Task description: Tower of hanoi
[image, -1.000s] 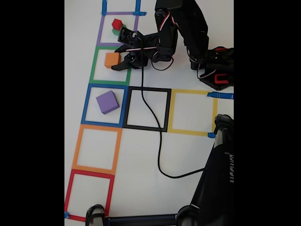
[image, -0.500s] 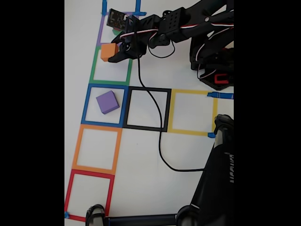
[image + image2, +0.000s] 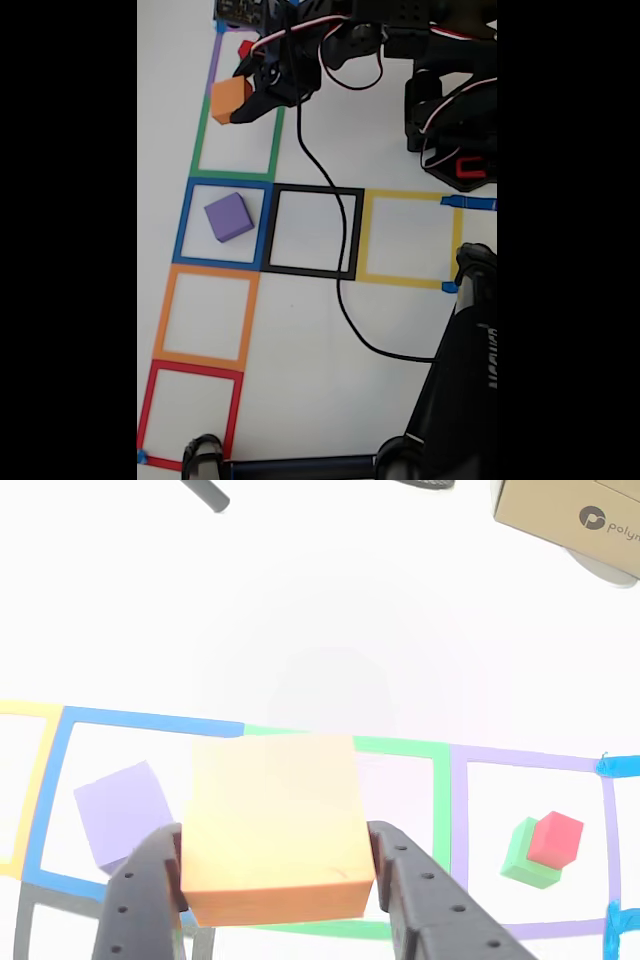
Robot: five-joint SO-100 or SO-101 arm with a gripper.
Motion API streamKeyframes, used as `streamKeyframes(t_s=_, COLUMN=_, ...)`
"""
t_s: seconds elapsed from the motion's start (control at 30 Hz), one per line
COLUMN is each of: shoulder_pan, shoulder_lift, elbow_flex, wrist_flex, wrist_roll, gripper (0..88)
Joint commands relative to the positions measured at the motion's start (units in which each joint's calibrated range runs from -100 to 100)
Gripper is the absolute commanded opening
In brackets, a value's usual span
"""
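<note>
Lifted clear of the green tape square now, the orange cube (image 3: 275,825) sits clamped in the pincer (image 3: 275,900), mid-carry and seemingly bound for the purple tape square above it in the fixed view.

Bright white tabletop (image 3: 400,330); perhaps a cardboard box (image 3: 570,515) behind

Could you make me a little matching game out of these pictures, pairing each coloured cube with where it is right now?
Things:
1. medium orange solid cube
2. big purple solid cube
3. tiny red solid cube
4. small green solid cube

Places:
A. lying on the table inside the blue tape square
B. stacked on top of another cube
C. clamped between the two black fingers of the gripper, lifted off the table
D. on the table inside the purple tape square, with another cube on it

Pairs: 1-C, 2-A, 3-B, 4-D
</note>
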Motion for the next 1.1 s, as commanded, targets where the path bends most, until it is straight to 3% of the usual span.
streamKeyframes(t_s=0.0, shoulder_pan=-3.77, shoulder_lift=-0.65, elbow_flex=-20.45, wrist_flex=17.44, wrist_roll=0.00, gripper=2.7)
streamKeyframes(t_s=0.2, shoulder_pan=-10.67, shoulder_lift=1.29, elbow_flex=-37.90, wrist_flex=32.58, wrist_roll=0.00, gripper=3.0)
streamKeyframes(t_s=0.5, shoulder_pan=-16.71, shoulder_lift=-2.35, elbow_flex=-30.63, wrist_flex=29.91, wrist_roll=0.00, gripper=2.7)
streamKeyframes(t_s=0.73, shoulder_pan=-19.01, shoulder_lift=-5.98, elbow_flex=-6.63, wrist_flex=9.18, wrist_roll=0.00, gripper=3.2)
streamKeyframes(t_s=1.07, shoulder_pan=-20.26, shoulder_lift=7.10, elbow_flex=23.46, wrist_flex=-38.18, wrist_roll=0.00, gripper=2.9)
